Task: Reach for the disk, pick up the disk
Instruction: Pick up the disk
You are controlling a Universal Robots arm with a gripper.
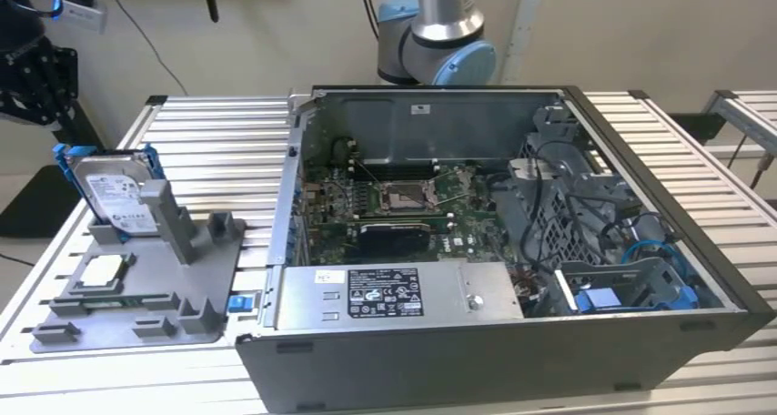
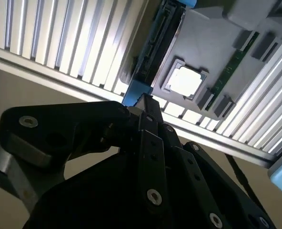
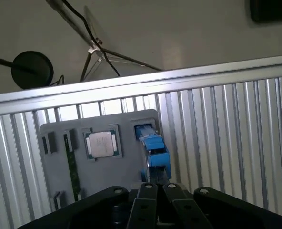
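Black fingers [image 3: 147,193] close in front of my wrist cameras are pressed together, holding nothing. Just beyond their tips I see the disk [image 3: 153,150] standing on edge in the grey holder tray [image 3: 122,121] on the slatted surface [image 3: 226,119], beside a square chip [image 3: 102,144].

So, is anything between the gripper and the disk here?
Nothing visible. In the first wrist view the gripper lines up with the blue-railed edge of the disk, which stands in the gray fixture; no object lies between them.
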